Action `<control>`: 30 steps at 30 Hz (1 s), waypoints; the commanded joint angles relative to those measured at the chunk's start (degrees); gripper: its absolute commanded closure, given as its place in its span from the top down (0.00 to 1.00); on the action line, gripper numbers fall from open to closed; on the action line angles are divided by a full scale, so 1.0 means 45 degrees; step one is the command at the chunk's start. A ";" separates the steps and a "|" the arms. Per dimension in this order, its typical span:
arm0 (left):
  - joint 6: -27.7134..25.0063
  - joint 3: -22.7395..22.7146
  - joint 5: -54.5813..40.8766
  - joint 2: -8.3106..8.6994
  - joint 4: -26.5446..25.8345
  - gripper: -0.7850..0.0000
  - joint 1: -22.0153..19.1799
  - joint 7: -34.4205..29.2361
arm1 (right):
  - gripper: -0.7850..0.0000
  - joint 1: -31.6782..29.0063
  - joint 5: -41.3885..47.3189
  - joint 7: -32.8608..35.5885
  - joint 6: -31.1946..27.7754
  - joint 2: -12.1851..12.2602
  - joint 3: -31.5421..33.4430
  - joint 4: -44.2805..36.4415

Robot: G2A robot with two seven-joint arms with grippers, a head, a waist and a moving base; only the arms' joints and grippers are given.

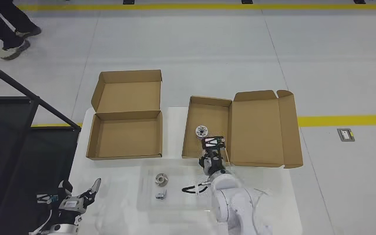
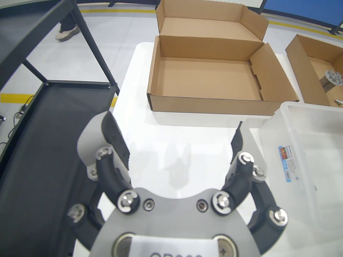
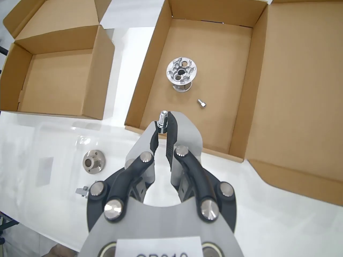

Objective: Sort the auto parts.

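Right gripper [image 3: 162, 128] pinches a threaded bolt [image 3: 163, 118], its threads pointing far, apparently just above the near wall of the right-hand box [image 3: 248, 94]. The box floor, holding a metal hub [image 3: 181, 74] and a small screw [image 3: 201, 103], lies directly beyond. Left gripper [image 2: 176, 140] gapes wide at the table's near left, well apart.

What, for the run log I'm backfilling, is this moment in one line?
right gripper: shut on bolt, over right box near wall | left gripper: open, over table | right box: spool, screw | tray: flange
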 commanded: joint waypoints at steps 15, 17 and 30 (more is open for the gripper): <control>0.0000 0.0000 0.0000 0.0000 0.0000 1.00 0.0000 0.0000 | 0.00 0.5447 0.2800 -0.0280 -0.0951 -0.0297 0.1194 0.8399; 0.0000 0.0000 0.0000 0.0000 0.0000 1.00 0.0000 0.0000 | 0.00 0.5928 0.3131 -0.0536 -0.1060 -0.0348 0.1237 0.9313; 0.0000 0.0000 0.0000 0.0000 0.0000 1.00 0.0000 0.0000 | 0.00 0.5993 0.3140 -0.0827 -0.0997 -0.0365 0.1199 0.9727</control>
